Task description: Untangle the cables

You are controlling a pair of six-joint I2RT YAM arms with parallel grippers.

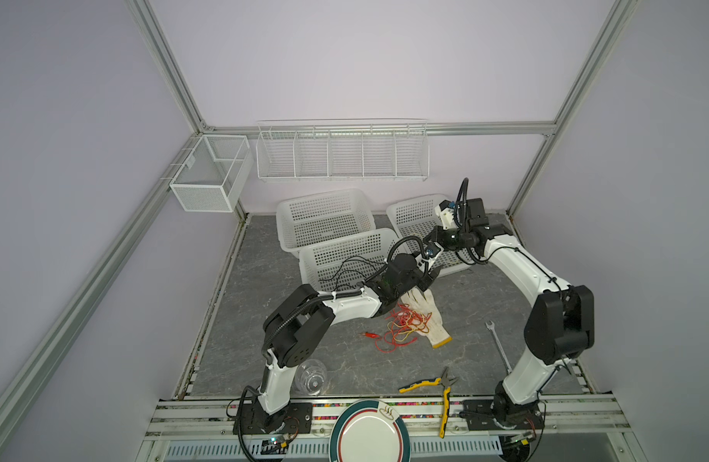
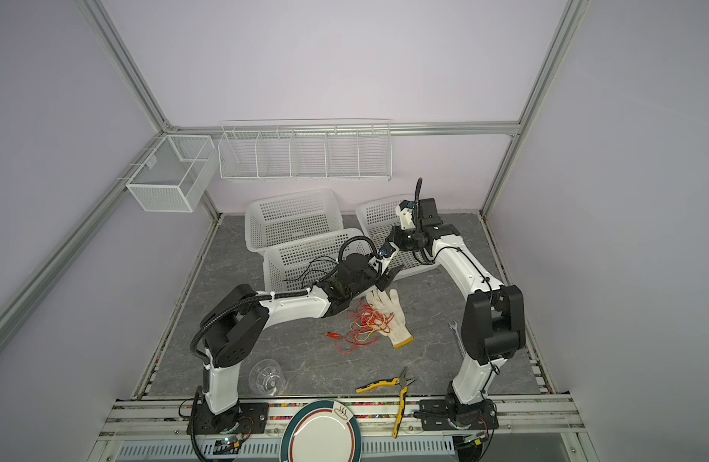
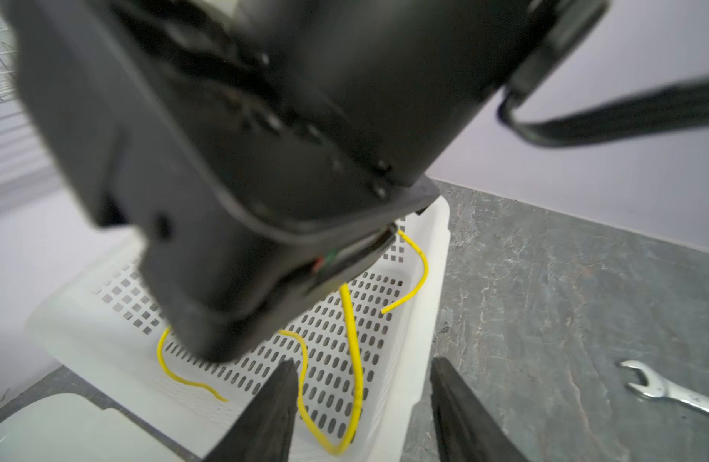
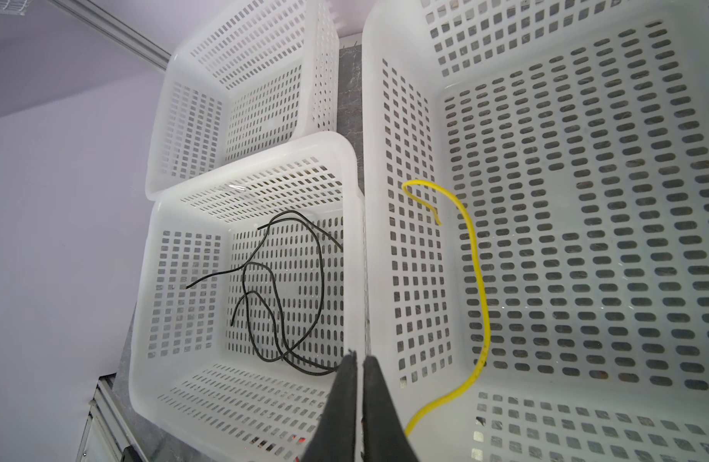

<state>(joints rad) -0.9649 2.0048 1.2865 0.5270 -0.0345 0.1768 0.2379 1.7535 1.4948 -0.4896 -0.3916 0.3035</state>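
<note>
A tangle of red and yellow cables (image 1: 403, 326) lies on the grey table, partly over a white glove (image 1: 431, 316). A black cable (image 4: 281, 288) is coiled in the front white basket (image 4: 245, 172). A yellow cable (image 4: 479, 280) hangs into the right basket (image 4: 377, 120). My right gripper (image 4: 357, 356) is shut on the yellow cable, above the gap between those two baskets. My left gripper (image 3: 365, 368) hangs open and empty over the near rim of the right basket, just below my right wrist, and shows in a top view (image 1: 429, 279) too.
A third white basket (image 1: 325, 216) stands at the back. A wrench (image 1: 499, 348), yellow-handled pliers (image 1: 437, 386), a clear cup (image 1: 311, 376) and a plate (image 1: 371, 434) lie toward the front. Wire racks (image 1: 343, 154) hang on the back wall.
</note>
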